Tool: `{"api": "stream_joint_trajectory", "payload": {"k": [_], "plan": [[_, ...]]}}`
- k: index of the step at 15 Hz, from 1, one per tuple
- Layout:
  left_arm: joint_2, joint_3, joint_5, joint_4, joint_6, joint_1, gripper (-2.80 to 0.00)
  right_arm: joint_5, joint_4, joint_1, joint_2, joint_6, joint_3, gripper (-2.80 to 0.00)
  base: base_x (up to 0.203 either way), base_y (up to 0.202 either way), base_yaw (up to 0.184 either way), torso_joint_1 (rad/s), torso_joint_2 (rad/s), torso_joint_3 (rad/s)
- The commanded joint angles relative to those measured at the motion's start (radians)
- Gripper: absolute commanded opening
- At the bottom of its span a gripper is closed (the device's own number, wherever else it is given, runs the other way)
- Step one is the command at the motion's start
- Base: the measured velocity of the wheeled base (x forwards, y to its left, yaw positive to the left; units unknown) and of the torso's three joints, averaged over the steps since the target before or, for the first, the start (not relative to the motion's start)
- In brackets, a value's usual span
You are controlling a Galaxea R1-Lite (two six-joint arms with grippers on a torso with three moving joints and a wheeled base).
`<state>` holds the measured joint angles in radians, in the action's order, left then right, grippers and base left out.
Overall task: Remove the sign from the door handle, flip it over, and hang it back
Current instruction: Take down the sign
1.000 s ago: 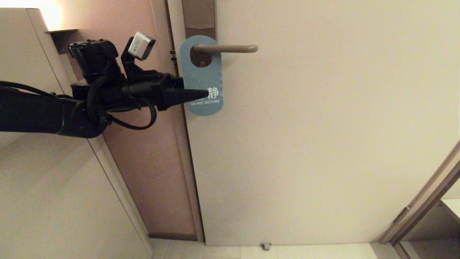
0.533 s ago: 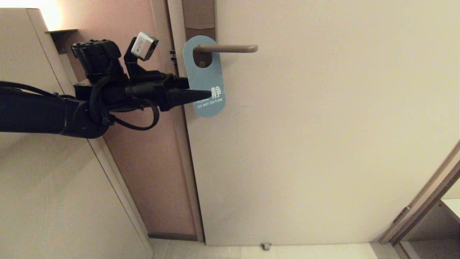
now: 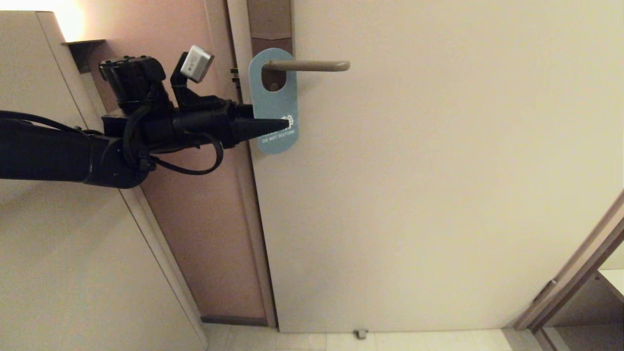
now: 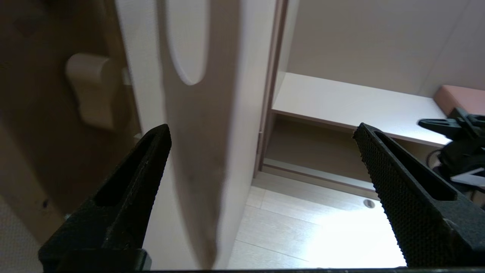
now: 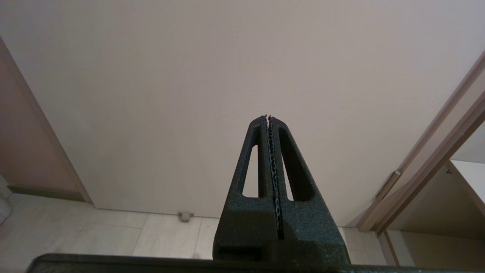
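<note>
Fingers (image 4: pixel 140 178) of the left gripper (image 3: pixel 278 126) spread wide around one teal sign (image 3: pixel 274 105) reading "DO NOT DISTURB" (hanging on the door handle (image 3: pixel 312 65)); right gripper (image 5: pixel 270 125) pressed together.

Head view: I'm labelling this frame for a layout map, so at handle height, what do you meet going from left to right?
Wall lamp glow → left arm's wrist camera → sign → door handle's free end → bare door.

The left gripper (image 3: pixel 280 127) stands wide, the sign (image 3: pixel 274 105) between its 2 fingers (image 4: pixel 132 182); the door (image 3: pixel 438 170) blocks behind, the door handle (image 3: pixel 307 65) above.
</note>
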<state>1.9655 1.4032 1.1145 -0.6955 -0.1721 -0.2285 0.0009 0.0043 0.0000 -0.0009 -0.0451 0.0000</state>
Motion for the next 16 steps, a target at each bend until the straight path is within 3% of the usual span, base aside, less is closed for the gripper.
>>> {"api": "stream_joint_trajectory", "payload": {"k": [1, 7, 9, 16], "plan": [[0.012, 0.000, 0.005, -0.004, -0.001, 0.000, 0.00, 0.001, 0.000, 0.000, 0.001, -0.001, 0.000, -2.80, 0.000, 0.000, 0.000, 0.000, 0.00, 0.000], [0.029, 0.023, 0.023, 0.003, -0.008, -0.021, 0.00, 0.001, 0.000, 0.000, 0.001, -0.001, 0.000, -2.80, 0.000, 0.000, 0.000, 0.000, 0.00, 0.000], [0.040, 0.033, 0.061, 0.004, -0.009, -0.023, 0.00, 0.001, 0.000, 0.000, 0.001, -0.001, 0.000, -2.80, 0.000, 0.000, 0.000, 0.000, 0.00, 0.000], [0.067, 0.063, 0.067, 0.004, -0.009, -0.024, 0.00, 0.001, 0.000, 0.000, 0.001, -0.001, 0.000, -2.80, 0.000, 0.000, 0.000, 0.000, 0.00, 0.000]]}}
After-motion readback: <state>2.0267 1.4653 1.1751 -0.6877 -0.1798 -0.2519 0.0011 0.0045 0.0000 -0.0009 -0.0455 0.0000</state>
